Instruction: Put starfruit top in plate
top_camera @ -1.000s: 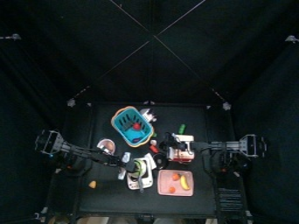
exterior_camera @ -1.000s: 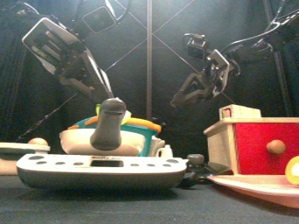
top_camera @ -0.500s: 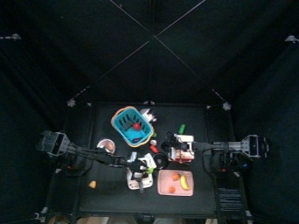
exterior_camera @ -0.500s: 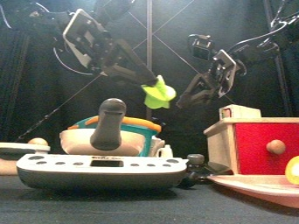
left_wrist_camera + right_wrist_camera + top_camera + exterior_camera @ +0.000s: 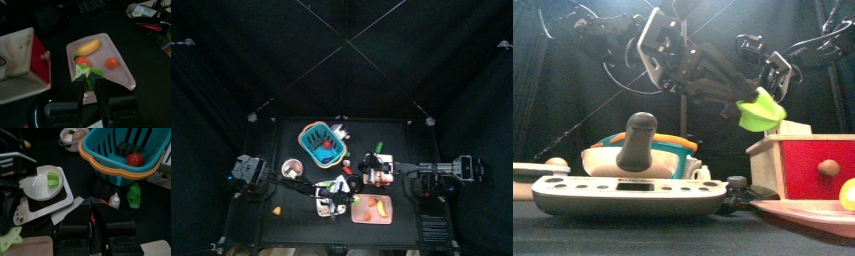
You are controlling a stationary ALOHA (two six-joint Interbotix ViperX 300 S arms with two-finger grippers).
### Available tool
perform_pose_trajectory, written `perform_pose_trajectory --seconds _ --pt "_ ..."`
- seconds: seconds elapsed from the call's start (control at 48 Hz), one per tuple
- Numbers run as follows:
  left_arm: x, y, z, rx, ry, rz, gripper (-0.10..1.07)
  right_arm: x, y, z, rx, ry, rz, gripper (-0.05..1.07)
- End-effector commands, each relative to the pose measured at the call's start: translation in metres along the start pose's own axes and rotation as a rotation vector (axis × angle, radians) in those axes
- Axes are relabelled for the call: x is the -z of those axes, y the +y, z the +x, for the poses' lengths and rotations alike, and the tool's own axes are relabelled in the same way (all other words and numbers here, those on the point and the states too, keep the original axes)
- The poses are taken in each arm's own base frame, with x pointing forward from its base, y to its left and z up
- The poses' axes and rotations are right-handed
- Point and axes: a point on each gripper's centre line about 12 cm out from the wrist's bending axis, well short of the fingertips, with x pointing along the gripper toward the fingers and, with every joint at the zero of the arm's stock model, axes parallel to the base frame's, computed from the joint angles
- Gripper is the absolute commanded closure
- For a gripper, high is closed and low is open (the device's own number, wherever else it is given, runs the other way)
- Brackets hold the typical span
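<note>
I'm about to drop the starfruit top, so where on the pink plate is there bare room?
The plate is bare at its left end, left of the two orange fruits. The right end is crowded by the yellow fruit. The left gripper holds the starfruit top over it.

Overhead: small table point(image 5: 298, 205) at centre, curtains all round. Teal basket point(image 5: 323, 141) w/ orange rim sits toward the far side, red item inside. Small round bowl point(image 5: 293, 166) just left of basket. Pink plate point(image 5: 372, 208) at near edge, yellow & orange pieces on it. Left arm point(image 5: 285, 180) reaches in from left; its gripper point(image 5: 341, 186) holds a green piece near plate's left corner. Right arm point(image 5: 432, 175) comes in from right, ending by a white/red box point(image 5: 377, 170). Orange bit point(image 5: 277, 211) lies near-left.
</note>
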Motion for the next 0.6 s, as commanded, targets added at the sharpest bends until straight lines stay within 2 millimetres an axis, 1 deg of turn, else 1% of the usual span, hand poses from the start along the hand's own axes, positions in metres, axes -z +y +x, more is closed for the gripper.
perform_pose_trajectory --seconds 0.0,0.292,0.583 --pt "-0.015 0.0 0.01 -0.006 -0.046 -0.001 0.39 -0.011 0.001 -0.004 -0.004 -0.041 -0.001 0.55" --pt "-0.002 0.0 0.027 -0.022 -0.012 -0.054 0.38 -0.01 0.001 -0.005 -0.006 -0.041 -0.003 0.55" --pt "0.001 0.0 0.03 -0.022 0.003 -0.064 0.38 -0.01 0.001 -0.005 -0.005 -0.039 -0.004 0.55"
